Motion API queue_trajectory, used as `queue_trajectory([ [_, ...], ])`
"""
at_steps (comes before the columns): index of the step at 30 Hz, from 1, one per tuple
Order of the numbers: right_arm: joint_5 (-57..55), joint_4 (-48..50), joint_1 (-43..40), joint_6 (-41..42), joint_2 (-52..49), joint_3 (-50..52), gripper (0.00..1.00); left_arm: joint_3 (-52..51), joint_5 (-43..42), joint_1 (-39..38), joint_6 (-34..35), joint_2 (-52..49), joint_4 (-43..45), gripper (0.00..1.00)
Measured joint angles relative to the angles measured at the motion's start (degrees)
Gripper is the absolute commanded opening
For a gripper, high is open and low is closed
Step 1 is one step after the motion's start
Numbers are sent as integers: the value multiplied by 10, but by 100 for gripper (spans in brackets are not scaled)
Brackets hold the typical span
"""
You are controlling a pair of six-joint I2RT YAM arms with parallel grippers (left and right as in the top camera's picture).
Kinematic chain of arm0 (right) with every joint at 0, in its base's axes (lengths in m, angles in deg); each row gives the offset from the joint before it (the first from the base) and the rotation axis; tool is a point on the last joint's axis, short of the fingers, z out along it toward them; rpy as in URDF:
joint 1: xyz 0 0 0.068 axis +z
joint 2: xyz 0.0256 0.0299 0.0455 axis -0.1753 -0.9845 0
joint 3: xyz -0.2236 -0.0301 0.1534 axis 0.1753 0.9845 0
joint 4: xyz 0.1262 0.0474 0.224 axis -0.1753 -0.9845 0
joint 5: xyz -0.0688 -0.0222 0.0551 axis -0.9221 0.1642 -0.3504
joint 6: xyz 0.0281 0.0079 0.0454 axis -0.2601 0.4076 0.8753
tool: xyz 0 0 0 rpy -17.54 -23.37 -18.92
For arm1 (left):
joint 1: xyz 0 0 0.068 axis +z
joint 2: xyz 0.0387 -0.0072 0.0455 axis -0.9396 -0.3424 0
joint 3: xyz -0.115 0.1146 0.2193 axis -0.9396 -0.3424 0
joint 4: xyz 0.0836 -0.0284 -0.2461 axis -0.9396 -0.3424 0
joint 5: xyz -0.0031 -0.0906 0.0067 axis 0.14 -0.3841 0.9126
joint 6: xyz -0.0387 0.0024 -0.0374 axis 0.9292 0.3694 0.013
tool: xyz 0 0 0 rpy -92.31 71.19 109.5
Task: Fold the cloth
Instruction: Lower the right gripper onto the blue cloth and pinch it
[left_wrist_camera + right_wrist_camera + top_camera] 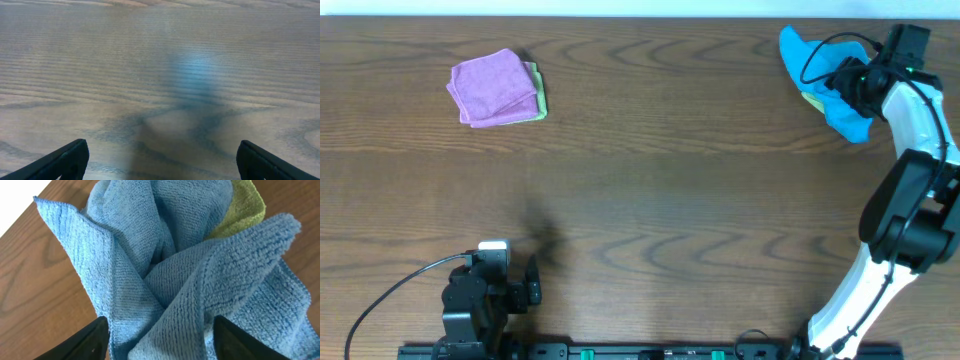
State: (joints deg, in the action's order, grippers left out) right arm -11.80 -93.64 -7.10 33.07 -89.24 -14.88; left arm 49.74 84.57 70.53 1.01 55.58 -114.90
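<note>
The cloth (798, 52) sits bunched in the upper right of the tabletop (670, 180), partly over a green cloth (242, 205). The right fingers (95, 340) straddle the bunch fairly wide, can't tell if they're actually pinching it. The left fingers (65, 160) are wide with nothing in them, lower left. I'd grab only blue, drag it onto bare wood, and spread it flat before any fold.

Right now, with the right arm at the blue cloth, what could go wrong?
The green cloth lies bunched against the blue cloth, so the right fingers may drag both. The blue cloth sits near the table's far edge and could slip off. It is crumpled, so a fold may come out uneven.
</note>
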Motion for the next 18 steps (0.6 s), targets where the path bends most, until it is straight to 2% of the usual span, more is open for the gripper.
queue_trajectory([
  [6, 4, 5, 0, 0, -4, 0, 63, 0, 0, 0, 0, 0, 0, 95],
  [8, 4, 7, 0, 0, -5, 0, 59, 0, 0, 0, 0, 0, 0, 95],
  [10, 4, 9, 0, 0, -5, 0, 48, 0, 0, 0, 0, 0, 0, 95],
  [12, 5, 13, 0, 0, -5, 0, 31, 0, 0, 0, 0, 0, 0, 95],
  [13, 5, 15, 0, 1, -5, 0, 26, 0, 0, 0, 0, 0, 0, 95],
  [15, 5, 17, 0, 3, -5, 0, 4, 0, 0, 0, 0, 0, 0, 95],
  [16, 5, 17, 0, 2, -5, 0, 1, 0, 0, 0, 0, 0, 0, 95],
  [18, 6, 18, 0, 4, -6, 0, 1, 0, 0, 0, 0, 0, 0, 95],
])
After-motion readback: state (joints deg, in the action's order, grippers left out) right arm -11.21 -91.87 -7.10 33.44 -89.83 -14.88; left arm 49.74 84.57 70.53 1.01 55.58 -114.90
